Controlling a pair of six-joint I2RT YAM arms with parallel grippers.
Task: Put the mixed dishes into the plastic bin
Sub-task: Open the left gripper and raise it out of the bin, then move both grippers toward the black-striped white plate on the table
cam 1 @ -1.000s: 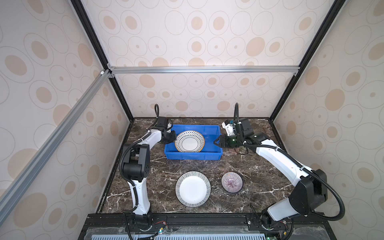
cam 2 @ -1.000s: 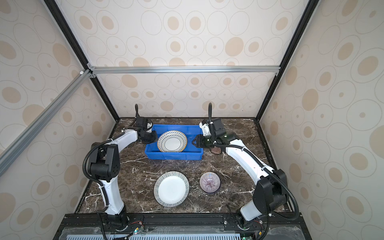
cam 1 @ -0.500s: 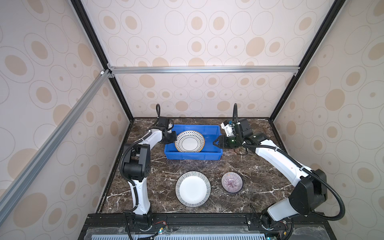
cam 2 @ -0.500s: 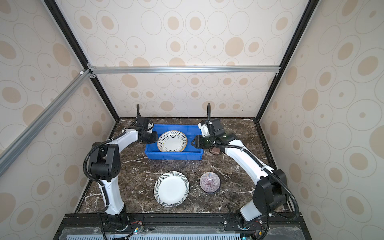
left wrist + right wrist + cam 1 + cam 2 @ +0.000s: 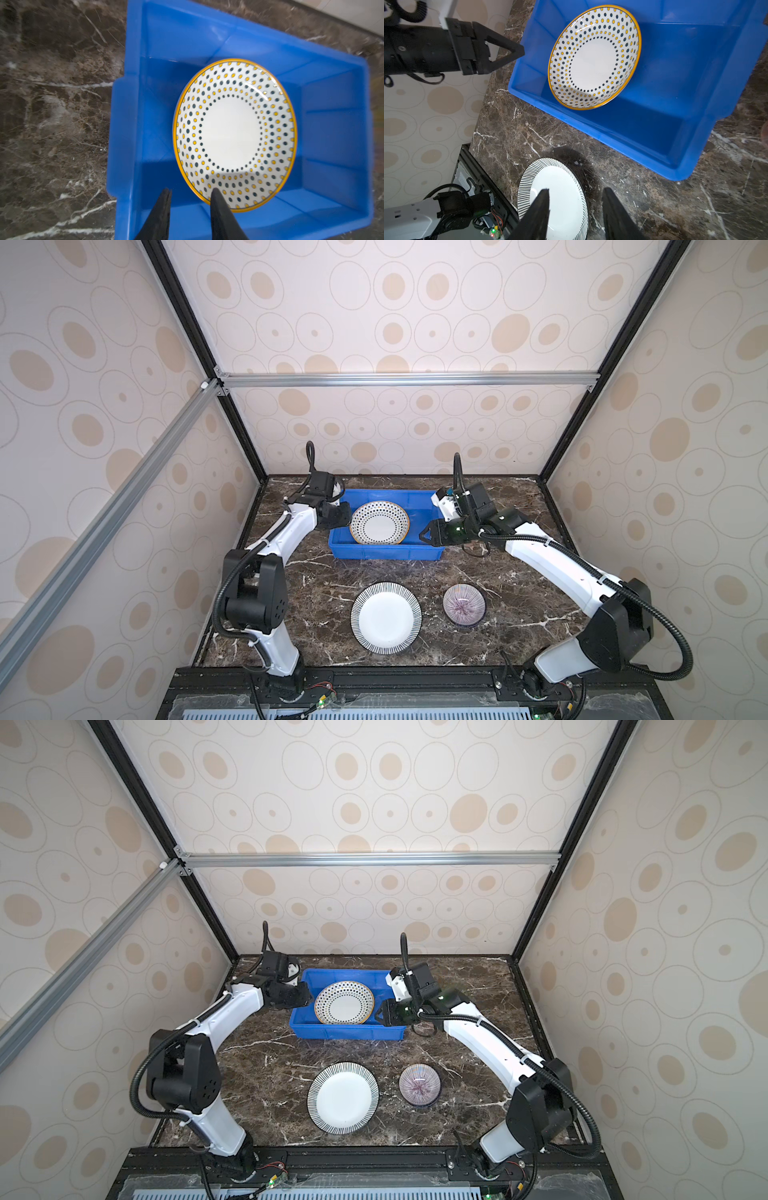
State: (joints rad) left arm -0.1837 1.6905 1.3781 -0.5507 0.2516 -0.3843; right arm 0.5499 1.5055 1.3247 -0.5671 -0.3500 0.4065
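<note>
Parting within the last second, the jaws of the left gripper (image 5: 191,191) release the dotted plate (image 5: 379,523), now tilted in the left half of the blue bin (image 5: 386,551); the right gripper (image 5: 576,190) holds nothing, jaws apart; striped plate (image 5: 386,617) and purple bowl (image 5: 464,605) remain outside, near

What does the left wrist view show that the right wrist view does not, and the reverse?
Only the left wrist view: the gap between the parted fingers of the left gripper. Only the right wrist view: the round white plate with a black-striped rim and the open right gripper. Both: the round yellow-rimmed dotted plate inside the blue rectangular plastic bin on the dark marble table.
</note>
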